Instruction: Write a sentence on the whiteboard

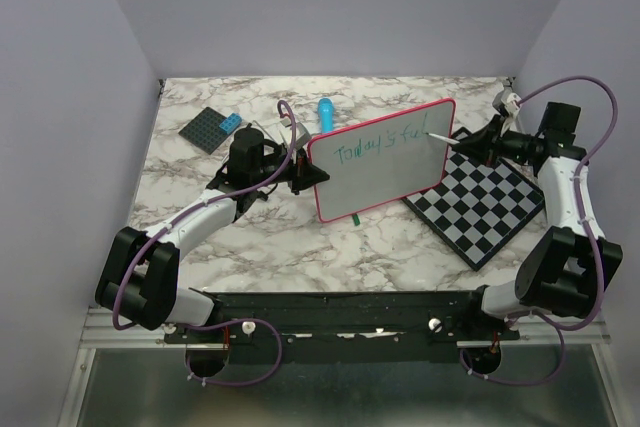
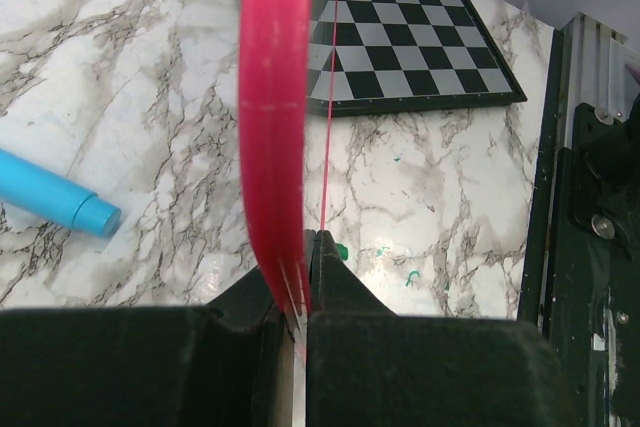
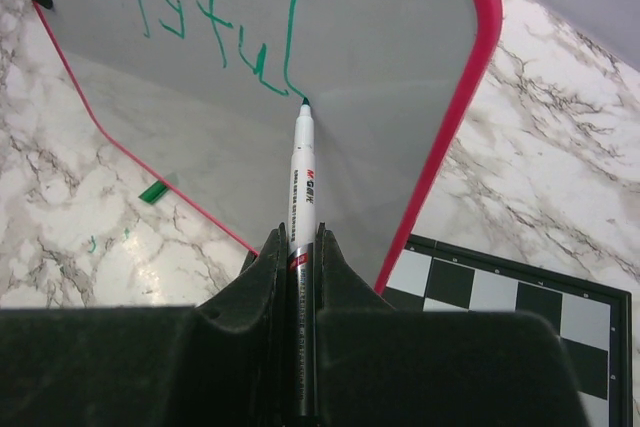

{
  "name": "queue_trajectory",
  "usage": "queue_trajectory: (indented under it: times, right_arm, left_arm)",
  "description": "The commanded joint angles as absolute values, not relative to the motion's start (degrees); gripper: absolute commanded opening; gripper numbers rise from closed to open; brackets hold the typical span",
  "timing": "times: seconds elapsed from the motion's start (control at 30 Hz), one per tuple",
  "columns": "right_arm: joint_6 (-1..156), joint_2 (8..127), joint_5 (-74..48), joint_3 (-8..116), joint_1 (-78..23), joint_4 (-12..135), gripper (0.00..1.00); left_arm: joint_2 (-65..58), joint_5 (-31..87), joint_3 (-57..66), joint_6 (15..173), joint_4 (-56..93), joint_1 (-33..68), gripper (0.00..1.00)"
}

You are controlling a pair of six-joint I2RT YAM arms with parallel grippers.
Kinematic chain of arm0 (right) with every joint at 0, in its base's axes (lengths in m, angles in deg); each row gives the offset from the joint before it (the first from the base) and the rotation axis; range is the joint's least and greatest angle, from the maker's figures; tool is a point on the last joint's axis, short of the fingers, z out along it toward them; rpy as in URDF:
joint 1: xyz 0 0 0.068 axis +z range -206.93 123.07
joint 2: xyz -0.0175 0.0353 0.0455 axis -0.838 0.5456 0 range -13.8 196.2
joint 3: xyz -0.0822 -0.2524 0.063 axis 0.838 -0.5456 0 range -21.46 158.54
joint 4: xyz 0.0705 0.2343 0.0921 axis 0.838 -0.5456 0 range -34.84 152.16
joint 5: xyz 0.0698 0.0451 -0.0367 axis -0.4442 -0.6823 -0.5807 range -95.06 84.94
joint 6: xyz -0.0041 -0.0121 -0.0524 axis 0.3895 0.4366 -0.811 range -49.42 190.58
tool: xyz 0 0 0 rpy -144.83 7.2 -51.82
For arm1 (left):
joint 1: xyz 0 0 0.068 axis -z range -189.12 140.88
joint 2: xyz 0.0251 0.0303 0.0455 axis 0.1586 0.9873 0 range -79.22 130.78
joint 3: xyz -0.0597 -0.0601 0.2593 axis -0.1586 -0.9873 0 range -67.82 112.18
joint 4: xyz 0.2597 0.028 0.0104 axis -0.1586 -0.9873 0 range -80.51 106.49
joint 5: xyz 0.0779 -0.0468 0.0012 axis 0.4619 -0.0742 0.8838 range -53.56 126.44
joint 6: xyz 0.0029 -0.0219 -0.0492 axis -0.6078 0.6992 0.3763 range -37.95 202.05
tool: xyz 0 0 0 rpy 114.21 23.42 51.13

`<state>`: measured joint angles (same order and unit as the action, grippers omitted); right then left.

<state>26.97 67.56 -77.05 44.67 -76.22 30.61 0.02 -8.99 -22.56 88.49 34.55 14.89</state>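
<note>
Left tool: pressed together on the pink-red rim of the whiteboard — it is pinching the board's left edge and holding it tilted up, with the writing face turned toward the top camera.
Right tool: its fingers are clamping the barrel of a white-bodied green marker, which is pointing away from the wrist at the board.
Marker tip: it is touching the board face right at the lower end of the last green stroke, near the right rim.
Sentence: green handwriting is running along the upper part of the board in one line, reading "Today's ful" so far; the board surface below it is showing blank.
Whiteboard position: it is sitting mid-desk between the two arms, and in the top view its right corner is overlapping the chessboard. Whether its lower edge is resting on the desk cannot be told.
Chessboard: it is lying flat at the right of the marble-patterned desk, turned diagonally, beside the right arm.
Small green piece: it is lying on the desk just under the board's lower rim.
Cyan toy microphone: it is lying on the desk behind the board.
Dark studded plate: it is lying at the far left — a small blue block is sitting on its right corner.
</note>
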Motion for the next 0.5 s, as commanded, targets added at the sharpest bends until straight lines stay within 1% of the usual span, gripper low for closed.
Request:
queue_trajectory:
  times: [0.0, 0.3, 0.47]
  right_arm:
    - [24.88, 68.38, -76.34, 45.25, -77.76, 29.02, 0.01]
    - [25.41, 67.06, -82.05, 49.29, -78.12, 26.56, 0.01]
    - [29.88, 66.01, -81.62, 50.00, -78.12, 30.77, 0.00]
  left_arm:
    - [2.16, -7.06, -23.70, 84.34, 25.45, 15.22, 0.00]
    - [2.25, -7.06, -23.70, 84.34, 25.45, 15.22, 0.00]
    - [2.43, -7.06, -23.70, 84.34, 25.37, 15.22, 0.00]
